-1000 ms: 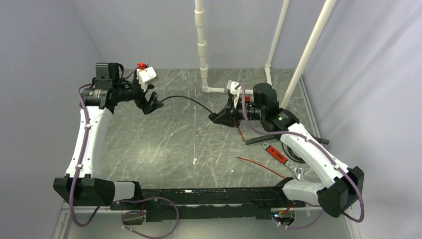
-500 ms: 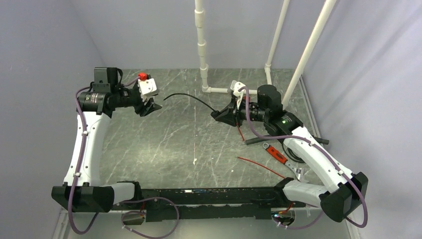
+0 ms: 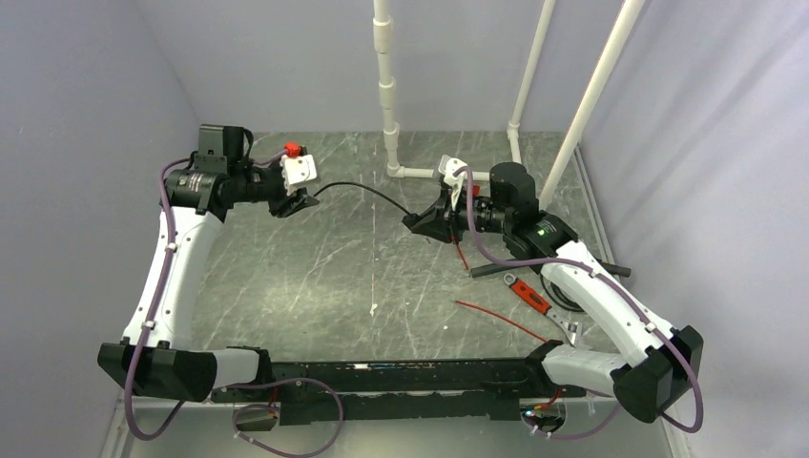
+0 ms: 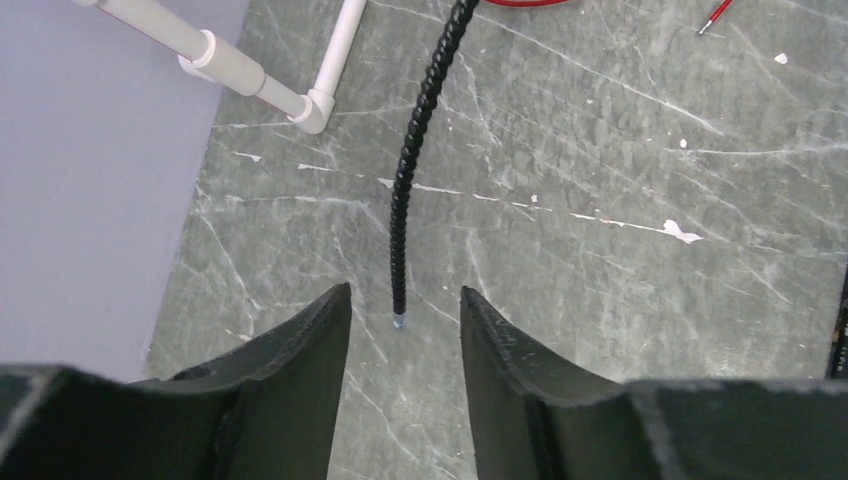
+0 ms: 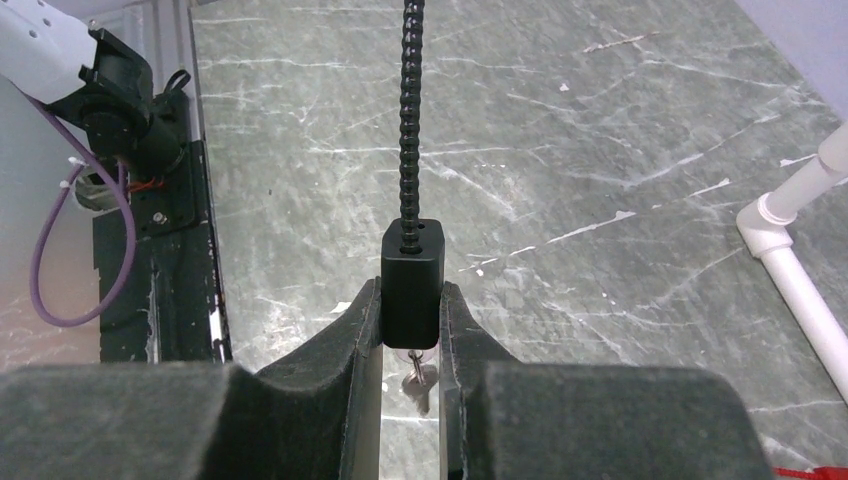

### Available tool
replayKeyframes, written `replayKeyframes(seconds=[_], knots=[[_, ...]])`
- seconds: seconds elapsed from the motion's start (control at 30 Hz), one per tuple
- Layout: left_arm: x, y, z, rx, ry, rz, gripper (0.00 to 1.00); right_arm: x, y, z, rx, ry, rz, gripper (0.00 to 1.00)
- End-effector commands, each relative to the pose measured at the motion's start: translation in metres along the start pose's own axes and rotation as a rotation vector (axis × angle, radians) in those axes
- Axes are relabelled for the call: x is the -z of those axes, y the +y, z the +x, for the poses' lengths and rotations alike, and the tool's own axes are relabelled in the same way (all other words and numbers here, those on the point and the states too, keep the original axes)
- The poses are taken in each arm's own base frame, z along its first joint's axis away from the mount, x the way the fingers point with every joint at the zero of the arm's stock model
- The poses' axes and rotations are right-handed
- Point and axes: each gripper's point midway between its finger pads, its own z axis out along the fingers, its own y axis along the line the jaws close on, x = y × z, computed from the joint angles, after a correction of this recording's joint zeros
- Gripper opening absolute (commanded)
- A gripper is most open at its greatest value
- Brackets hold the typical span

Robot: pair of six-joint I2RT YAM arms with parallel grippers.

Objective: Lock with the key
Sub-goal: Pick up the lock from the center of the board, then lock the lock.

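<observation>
My right gripper [image 5: 410,300] is shut on a black lock body [image 5: 411,283], held above the table; it also shows in the top view [image 3: 418,222]. A metal key [image 5: 419,383] hangs under the lock between the fingers. A black ribbed cable [image 5: 409,110] [image 3: 367,194] runs out of the lock's top toward the left arm. Its free end [image 4: 399,322] hangs just ahead of my left gripper [image 4: 405,300], which is open and empty, not touching the cable. In the top view the left gripper [image 3: 303,200] sits at the cable's tip.
White pipes [image 3: 385,86] stand at the back centre and right, with an elbow [image 4: 312,108] near the cable. A red-handled tool [image 3: 530,297], red wires [image 3: 496,317] and a black hose [image 3: 506,268] lie at the right. Walls close both sides.
My left gripper has swung right and back until its jaws frame the cable's free end. My right gripper with the lock has barely moved; the cable tip rose slightly.
</observation>
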Motion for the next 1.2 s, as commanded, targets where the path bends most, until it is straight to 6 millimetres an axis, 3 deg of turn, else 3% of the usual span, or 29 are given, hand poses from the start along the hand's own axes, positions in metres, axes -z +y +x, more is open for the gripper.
replayKeyframes(seconds=[0.0, 0.13, 0.3, 0.63, 0.67, 0.73, 0.83, 0.97, 1.17], knots=[[-0.001, 0.013, -0.005, -0.056, 0.001, -0.041, 0.45, 0.0, 0.003, -0.027, 0.089, -0.071, -0.026, 0.0], [-0.004, 0.013, -0.006, -0.063, -0.003, -0.033, 0.33, 0.0, 0.003, -0.028, 0.094, -0.072, -0.023, 0.0], [-0.011, 0.003, -0.006, -0.058, -0.006, 0.007, 0.4, -0.001, 0.002, -0.031, 0.102, -0.078, -0.023, 0.0], [-0.023, 0.001, -0.002, -0.051, 0.021, 0.01, 0.35, 0.003, 0.005, -0.033, 0.117, -0.089, -0.025, 0.0], [-0.024, 0.0, -0.004, -0.053, 0.017, 0.008, 0.31, 0.003, 0.005, -0.033, 0.12, -0.092, -0.024, 0.0], [-0.026, -0.003, -0.007, -0.037, 0.009, 0.008, 0.03, 0.003, 0.005, -0.034, 0.126, -0.098, -0.021, 0.0], [-0.026, 0.001, -0.031, 0.053, -0.071, -0.026, 0.0, 0.002, 0.001, -0.037, 0.133, -0.111, -0.002, 0.0], [-0.014, -0.011, -0.099, 0.305, -0.318, 0.059, 0.0, 0.0, -0.011, -0.052, 0.106, -0.188, 0.065, 0.0], [-0.009, -0.005, -0.163, 0.541, -0.57, 0.071, 0.0, 0.003, -0.025, -0.085, 0.111, -0.357, 0.152, 0.0]])
